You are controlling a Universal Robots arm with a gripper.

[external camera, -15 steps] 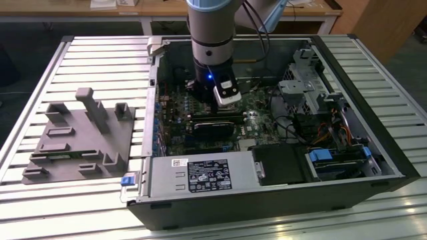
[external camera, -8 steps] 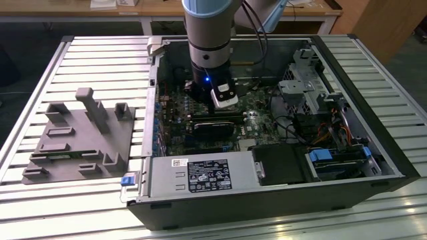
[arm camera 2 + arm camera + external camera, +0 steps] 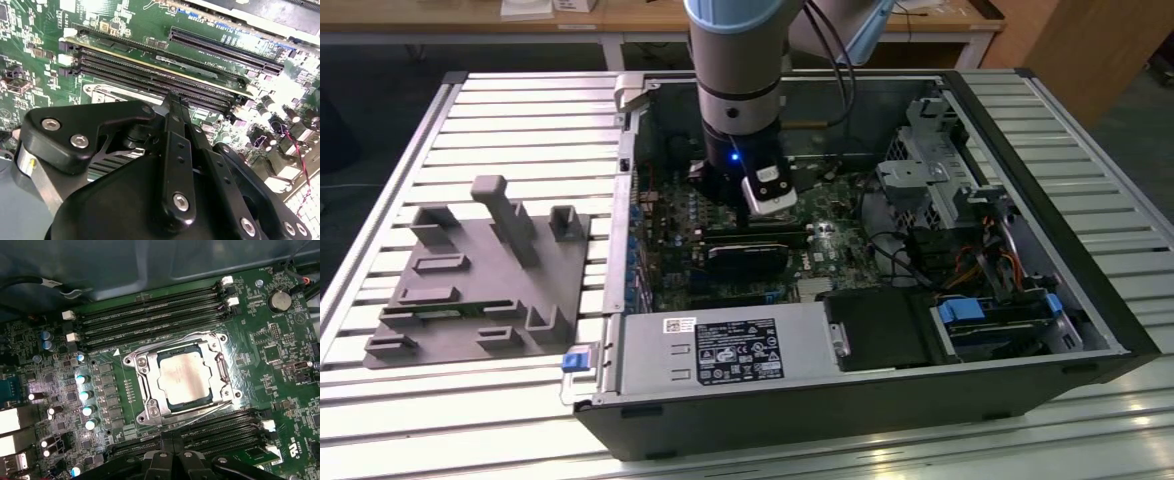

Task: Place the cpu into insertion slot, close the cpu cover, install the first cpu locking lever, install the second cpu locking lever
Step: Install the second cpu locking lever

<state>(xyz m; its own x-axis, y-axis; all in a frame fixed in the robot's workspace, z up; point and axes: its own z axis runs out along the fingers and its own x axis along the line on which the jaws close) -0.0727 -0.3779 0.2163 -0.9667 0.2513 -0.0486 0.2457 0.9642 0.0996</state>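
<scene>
**Chip's in the socket, cover looks down, arm parked over the board**

So the arm is reaching down into the open computer case [image 3: 854, 330], which sits on a slatted metal table [image 3: 494, 120]. The gripper [image 3: 172, 456] hangs just above the green motherboard [image 3: 280, 370], near the memory slots [image 3: 150, 315]. The fingers are closed, and they don't have hold of anything.

In the first wrist view the cpu [image 3: 187, 374] sits flat in the insertion slot [image 3: 146, 412], silver top facing up. The cpu cover [image 3: 218, 371] lies around it, framing the chip through its window. Thin metal levers [image 3: 165, 342] run along the socket's edges. A grey plastic fixture [image 3: 480, 275] sits on the table, at the exterior view's left of the case.
</scene>
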